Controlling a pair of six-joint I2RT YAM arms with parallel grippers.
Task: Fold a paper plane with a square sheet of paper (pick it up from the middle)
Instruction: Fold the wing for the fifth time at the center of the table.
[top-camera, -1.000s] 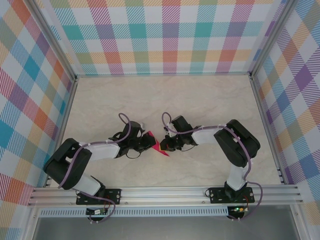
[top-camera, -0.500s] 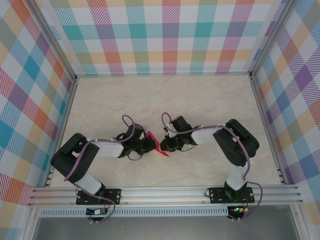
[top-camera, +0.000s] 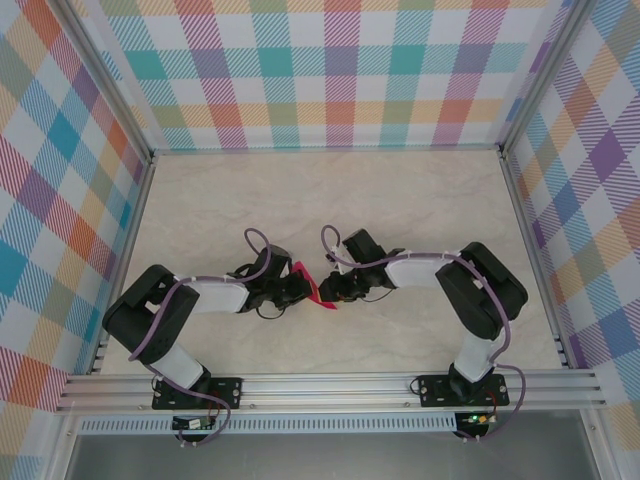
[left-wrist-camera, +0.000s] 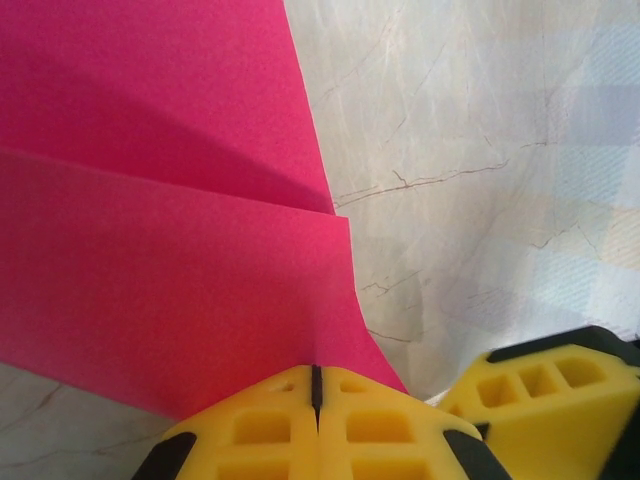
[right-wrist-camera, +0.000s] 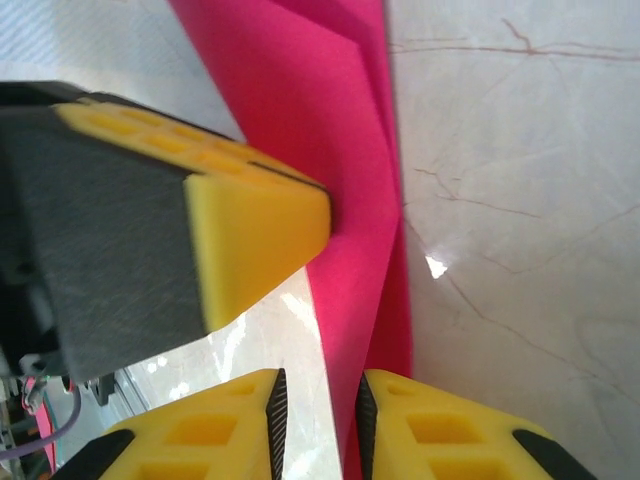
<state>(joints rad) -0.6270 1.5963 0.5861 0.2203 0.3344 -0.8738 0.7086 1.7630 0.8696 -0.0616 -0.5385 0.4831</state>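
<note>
Overhead, both arms reach inward and meet at the middle of the pale marbled surface (top-camera: 420, 210), with the magenta paper (top-camera: 310, 284) between their tips. It is already folded into overlapping layers, and one crease runs across it in the left wrist view. You cannot tell whether its lower edge rests on the surface or hangs just above it.

Your left gripper (left-wrist-camera: 315, 385) has its yellow fingers pressed together, clamped on the near edge of the paper. Your right gripper (right-wrist-camera: 318, 400) has its fingers slightly apart. The paper's edge runs down into that narrow gap beside the right-hand finger, and bare surface shows on the other side, so it does not look pinched there. One left finger touches the paper just above the right gripper's tips.

Likely risks from here:
- The paper hangs from a single grip on one edge, so a quick move could swing it, or the loose layers could spring open.
- If the right gripper closes now, it might catch only some layers, or crease the paper off the fold line.
- If both grippers hold and pull apart, thin paper could tear or slide out.
- The fingertips are crowded together, so a small sideways move could knock one gripper against the other.
</note>
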